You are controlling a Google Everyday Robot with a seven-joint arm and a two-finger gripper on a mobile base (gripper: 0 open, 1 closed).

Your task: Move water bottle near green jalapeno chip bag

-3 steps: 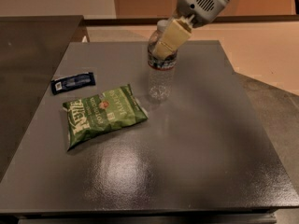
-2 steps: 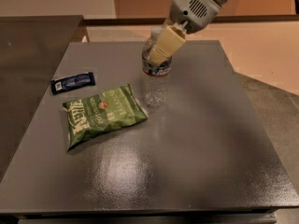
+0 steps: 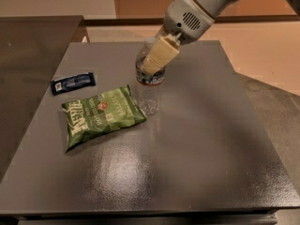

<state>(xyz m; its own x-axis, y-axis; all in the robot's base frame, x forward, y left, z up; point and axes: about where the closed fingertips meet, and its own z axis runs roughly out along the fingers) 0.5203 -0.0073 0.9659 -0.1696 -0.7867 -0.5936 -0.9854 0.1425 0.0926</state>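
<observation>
The water bottle (image 3: pixel 149 90) is a small clear plastic bottle with a dark label band; it stands upright on the grey table (image 3: pixel 197 139), right beside the green jalapeno chip bag (image 3: pixel 99 115). My gripper (image 3: pixel 153 62) reaches down from the upper right and is opening around the bottle's upper part. Its cream fingers (image 3: pixel 159 55) cover the shoulder and the top of the label. The chip bag lies flat at the bottle's left, its right corner almost touching the bottle's base.
A small flat dark blue wrapper (image 3: pixel 72 83) lies on the table to the upper left of the chip bag. A dark counter (image 3: pixel 33 46) adjoins the table at the left. The table's right edge borders a lower grey surface (image 3: pixel 276 107).
My gripper has carried the water bottle to the left and toward the front, closer to the chip bag. The bag has shifted slightly left; the blue wrapper has not moved.
</observation>
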